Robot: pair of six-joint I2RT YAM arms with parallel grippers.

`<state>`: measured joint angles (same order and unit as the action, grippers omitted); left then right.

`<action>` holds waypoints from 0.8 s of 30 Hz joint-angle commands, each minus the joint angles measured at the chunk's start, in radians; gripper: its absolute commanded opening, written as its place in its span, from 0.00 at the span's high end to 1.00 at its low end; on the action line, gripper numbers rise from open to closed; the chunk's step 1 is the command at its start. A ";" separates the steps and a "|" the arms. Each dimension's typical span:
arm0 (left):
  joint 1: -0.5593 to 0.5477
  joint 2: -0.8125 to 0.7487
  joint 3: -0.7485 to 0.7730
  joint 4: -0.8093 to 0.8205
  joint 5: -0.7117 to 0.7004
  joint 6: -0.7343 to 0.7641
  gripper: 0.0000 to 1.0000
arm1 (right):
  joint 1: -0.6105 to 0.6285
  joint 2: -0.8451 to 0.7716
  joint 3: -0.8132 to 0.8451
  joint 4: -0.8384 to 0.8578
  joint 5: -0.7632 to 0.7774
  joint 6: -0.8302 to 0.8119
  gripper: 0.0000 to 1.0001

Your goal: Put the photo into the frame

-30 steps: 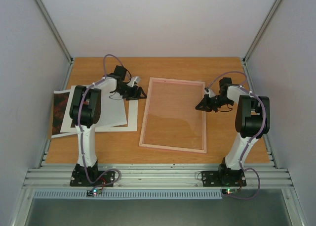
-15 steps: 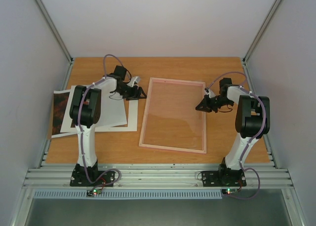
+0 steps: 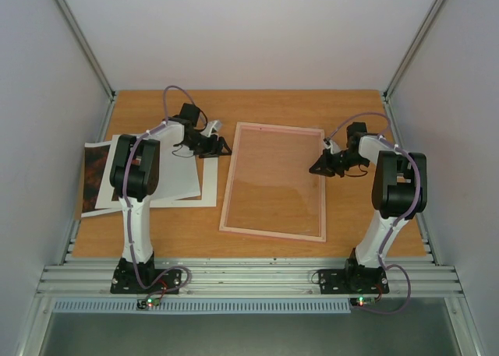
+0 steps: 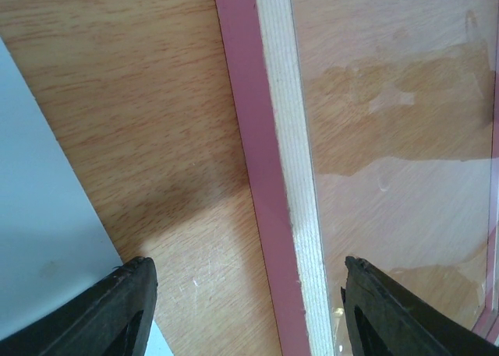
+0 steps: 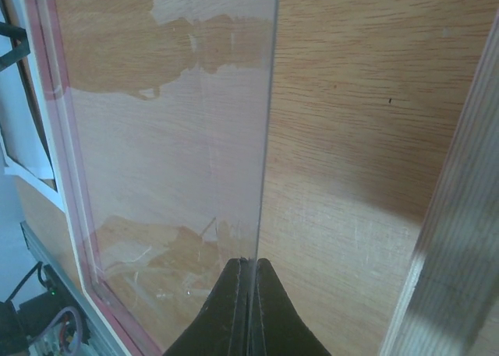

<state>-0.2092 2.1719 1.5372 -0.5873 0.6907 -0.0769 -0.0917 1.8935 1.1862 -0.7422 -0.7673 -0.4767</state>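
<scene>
Above the tabletop (image 3: 257,107) we see the frame (image 3: 273,233) between left hand (image 3: 221,146) and right hand (image 3: 316,169), the photo (image 3: 93,177) well left of the left one. Left wrist: frame rim between spread fingers (image 4: 125,309). Right wrist: fingers (image 5: 234,309) pressed together at the pane's (image 5: 171,177) edge.

the frame (image 3: 274,181) lies mid-table (image 3: 265,107), the photo (image 3: 95,177) well to its left.

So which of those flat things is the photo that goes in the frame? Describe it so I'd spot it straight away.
Start at the brown wooden table and go to its left edge, just left of the white cut-out mat border. The thin rectangular photo print shows there as a dark strip. It is the only dark, red-brown patterned sheet; its neighbours are plain and pale.
</scene>
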 commanded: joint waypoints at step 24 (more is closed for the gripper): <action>-0.001 0.022 0.003 0.007 -0.040 -0.011 0.33 | 0.002 -0.018 -0.007 0.045 -0.015 0.049 0.98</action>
<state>-0.2092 2.1719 1.5372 -0.5873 0.6903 -0.0788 -0.0967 1.8915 1.1862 -0.7403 -0.7639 -0.4572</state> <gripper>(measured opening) 0.666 0.024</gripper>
